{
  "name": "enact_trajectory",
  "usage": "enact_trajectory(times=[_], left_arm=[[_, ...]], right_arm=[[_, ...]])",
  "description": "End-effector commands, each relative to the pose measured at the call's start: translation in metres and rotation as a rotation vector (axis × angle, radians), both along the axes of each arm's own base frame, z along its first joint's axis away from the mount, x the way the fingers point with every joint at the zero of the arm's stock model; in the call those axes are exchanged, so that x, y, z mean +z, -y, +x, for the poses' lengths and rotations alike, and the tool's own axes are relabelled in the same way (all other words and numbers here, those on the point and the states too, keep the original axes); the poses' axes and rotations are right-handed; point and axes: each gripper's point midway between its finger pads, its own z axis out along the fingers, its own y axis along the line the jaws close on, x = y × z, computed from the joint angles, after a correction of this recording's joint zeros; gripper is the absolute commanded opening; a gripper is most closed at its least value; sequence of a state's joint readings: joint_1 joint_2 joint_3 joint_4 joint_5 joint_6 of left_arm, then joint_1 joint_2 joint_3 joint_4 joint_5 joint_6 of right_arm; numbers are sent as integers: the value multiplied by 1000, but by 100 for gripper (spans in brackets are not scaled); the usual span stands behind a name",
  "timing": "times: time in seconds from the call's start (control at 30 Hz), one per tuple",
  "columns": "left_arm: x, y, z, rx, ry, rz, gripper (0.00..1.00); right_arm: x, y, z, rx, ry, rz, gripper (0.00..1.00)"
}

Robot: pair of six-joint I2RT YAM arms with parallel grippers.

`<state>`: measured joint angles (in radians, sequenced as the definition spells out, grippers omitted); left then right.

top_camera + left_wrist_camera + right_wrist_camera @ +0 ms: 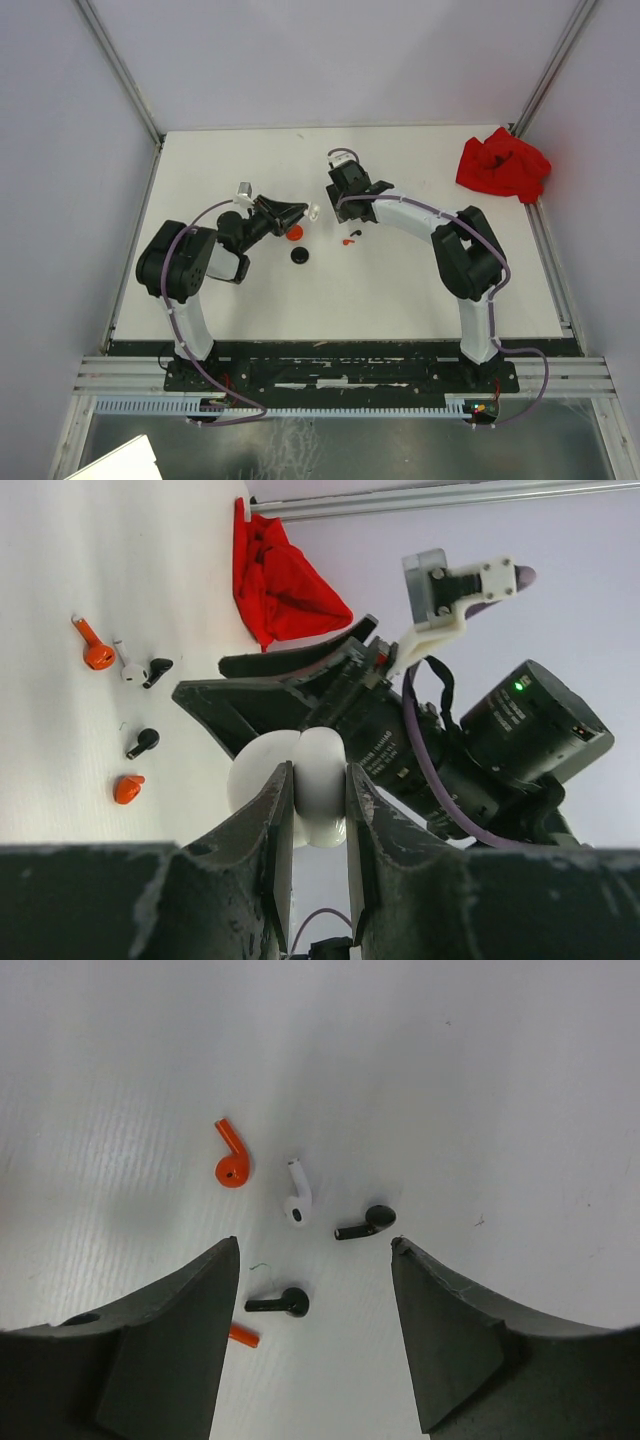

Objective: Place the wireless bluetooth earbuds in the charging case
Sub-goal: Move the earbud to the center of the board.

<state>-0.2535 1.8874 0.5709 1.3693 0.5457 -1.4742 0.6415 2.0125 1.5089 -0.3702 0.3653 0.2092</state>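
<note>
The left gripper (319, 790) is clamped on a white charging case (252, 778), left of the wireless bluetooth earbuds (297, 1200). These lie loose mid-table (450, 1080): two orange, two black, one white. The right gripper (315, 1241) hangs wide above them

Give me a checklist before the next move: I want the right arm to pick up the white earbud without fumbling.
1. Grip: left gripper shut on the white case: ok.
2. Jaws: right gripper open: ok.
3. Target: white earbud lies ahead of the right gripper's gap, nothing over it: ok.
4. Spacing: white earbud apart from the red earbud and the black earbud, though close: ok.
5. Case lid open, slots reachable: cannot tell.
</note>
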Motion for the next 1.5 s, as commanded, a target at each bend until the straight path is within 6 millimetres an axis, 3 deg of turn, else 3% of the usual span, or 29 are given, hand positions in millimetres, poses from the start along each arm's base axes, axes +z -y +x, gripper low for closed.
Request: enact_trajectory(times=[0.0,0.6,1.07,1.47], left_arm=[[24,-2,-6,-21,74,-50,3],[20,-3,-3,-21,67,-56,3],[18,-3,-3,-20,63,-55,3],[17,-3,-4,-20,60,-53,3]], right_arm=[[12,1,16,-14,41,-63,71],[-23,6,26,-23,-12,-171,73],[-31,17,25,-40,-33,-203,74],[-31,37,28,-86,-42,-219,74]])
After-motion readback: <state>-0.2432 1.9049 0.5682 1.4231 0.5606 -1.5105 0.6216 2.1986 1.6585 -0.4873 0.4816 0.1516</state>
